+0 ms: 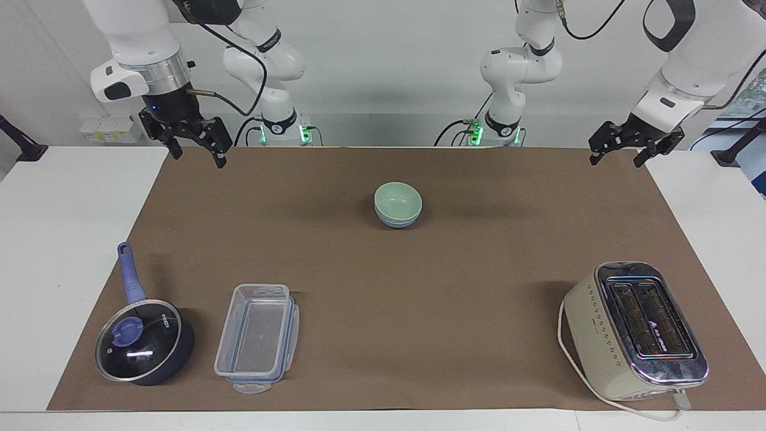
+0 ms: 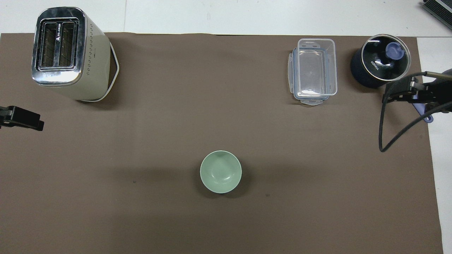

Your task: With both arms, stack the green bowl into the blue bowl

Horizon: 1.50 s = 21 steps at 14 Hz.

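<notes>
The green bowl (image 1: 397, 200), small, round, pale mint and plain, is nested upright inside the blue bowl (image 1: 395, 221), of which only a periwinkle band is seen under its rim. The stack is set on the brown mat, midway between the two arms' ends, nearer the robots.

The green bowl (image 1: 397, 199) sits nested in the blue bowl (image 1: 395, 222) at upper centre of the facing view. The pot (image 1: 143, 341) and the container (image 1: 257, 338) lie side by side at lower left, the toaster (image 1: 635, 329) at lower right, all on the desk (image 1: 419, 299).
</notes>
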Tool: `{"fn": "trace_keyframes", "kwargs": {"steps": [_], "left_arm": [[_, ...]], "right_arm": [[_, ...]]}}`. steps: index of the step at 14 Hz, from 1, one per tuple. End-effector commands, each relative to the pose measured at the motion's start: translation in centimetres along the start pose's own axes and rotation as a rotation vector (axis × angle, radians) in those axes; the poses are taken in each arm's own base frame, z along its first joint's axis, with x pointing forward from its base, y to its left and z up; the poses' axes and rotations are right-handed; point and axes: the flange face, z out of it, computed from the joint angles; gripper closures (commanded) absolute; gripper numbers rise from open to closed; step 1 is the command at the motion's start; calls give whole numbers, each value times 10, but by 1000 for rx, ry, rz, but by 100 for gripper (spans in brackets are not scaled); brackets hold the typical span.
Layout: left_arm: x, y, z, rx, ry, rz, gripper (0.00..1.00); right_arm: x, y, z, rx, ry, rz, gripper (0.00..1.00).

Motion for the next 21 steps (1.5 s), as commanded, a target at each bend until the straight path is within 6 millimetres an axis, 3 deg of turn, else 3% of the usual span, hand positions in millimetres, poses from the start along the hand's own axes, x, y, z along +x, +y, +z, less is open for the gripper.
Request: {"fn": "trace_keyframes", "kwargs": {"steps": [1,5,21], "left_arm": [[-5,-2,-3,20,-3,-3,0],[-5,-2,-3,20,-3,-3,0],[-5,-2,-3,20,-3,-3,0]], "right_arm": [[-11,1,2,-10,-21,-41,0],[-25,3,9,-17,-42,-55,0],[-23,3,8,-11,-26,-81,0]]}}
